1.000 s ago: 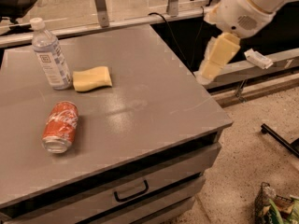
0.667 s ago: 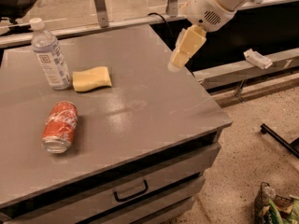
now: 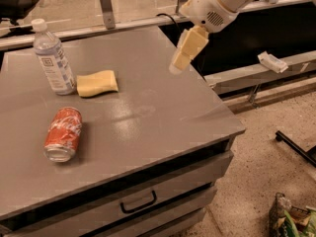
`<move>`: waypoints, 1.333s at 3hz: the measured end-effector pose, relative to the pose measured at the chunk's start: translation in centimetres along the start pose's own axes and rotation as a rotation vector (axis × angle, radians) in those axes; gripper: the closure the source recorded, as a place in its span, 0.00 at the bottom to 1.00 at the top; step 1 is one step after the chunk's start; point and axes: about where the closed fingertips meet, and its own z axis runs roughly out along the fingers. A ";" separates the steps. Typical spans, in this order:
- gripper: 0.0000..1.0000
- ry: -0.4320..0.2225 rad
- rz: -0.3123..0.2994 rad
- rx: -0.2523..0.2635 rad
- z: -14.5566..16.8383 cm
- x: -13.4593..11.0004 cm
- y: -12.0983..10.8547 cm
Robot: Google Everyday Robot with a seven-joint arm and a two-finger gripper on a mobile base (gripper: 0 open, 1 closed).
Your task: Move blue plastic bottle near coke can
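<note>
The blue plastic bottle (image 3: 52,57) stands upright at the table's back left, with a white cap and a white label. The coke can (image 3: 63,133) lies on its side in front of it, near the left front of the table. My gripper (image 3: 178,63) hangs above the right side of the table, far to the right of both. It holds nothing.
A yellow sponge (image 3: 97,83) lies just right of the bottle. The grey table (image 3: 163,127) has a drawer with a dark handle (image 3: 139,204) at the front. A metal rail (image 3: 106,6) runs behind it. A wire basket with things in it sits on the floor at lower right.
My gripper has moved left from beyond the table's right edge to above the table's right side. The bottle, can and sponge have not moved.
</note>
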 end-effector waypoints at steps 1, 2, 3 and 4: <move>0.00 -0.055 -0.057 -0.016 3.5 -3.4 -2.0; 0.00 -0.116 -0.128 -0.055 8.3 -9.1 -3.4; 0.00 -0.200 -0.179 -0.117 12.6 -14.1 -3.0; 0.00 -0.280 -0.196 -0.170 16.3 -17.6 -1.8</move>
